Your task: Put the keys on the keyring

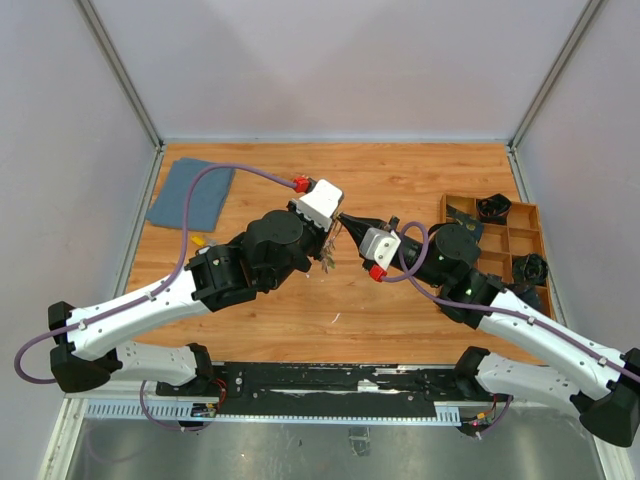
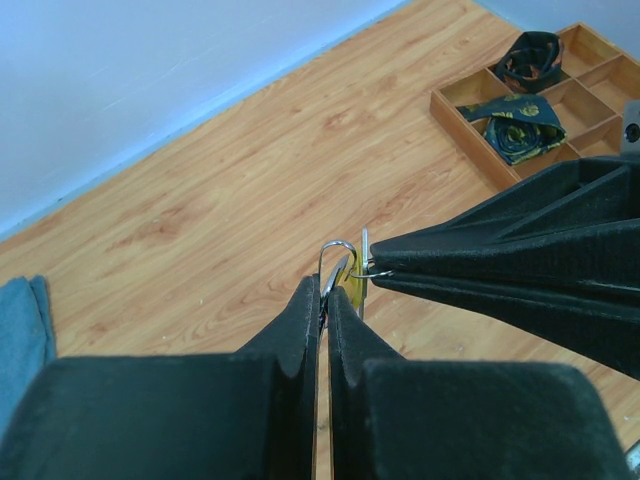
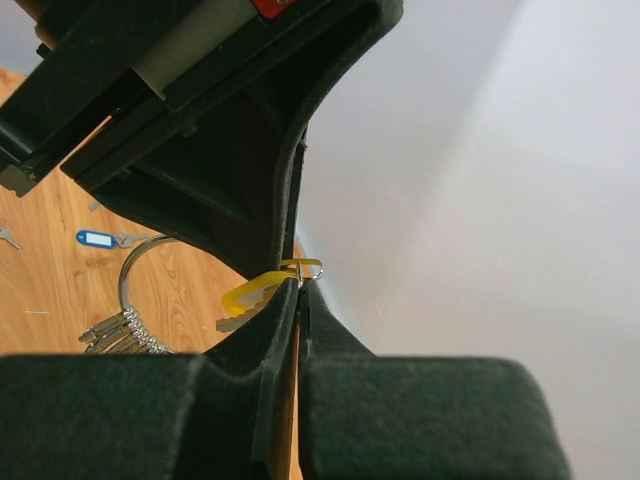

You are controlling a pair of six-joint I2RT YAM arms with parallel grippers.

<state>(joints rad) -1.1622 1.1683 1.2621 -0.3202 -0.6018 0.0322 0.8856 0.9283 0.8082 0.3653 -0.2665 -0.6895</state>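
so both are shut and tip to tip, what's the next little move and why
Probably nudge the right end effector slightly to feed the small loop of the yellow tag onto the keyring. The left end effector pinches that ring in the air, silver keys already hanging on it, and the loop sits right at the wire; whether it has caught is unclear.

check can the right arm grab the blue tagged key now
Probably not yet: the right hand is shut on the yellow tag, so it must let go before reaching the blue tagged key.
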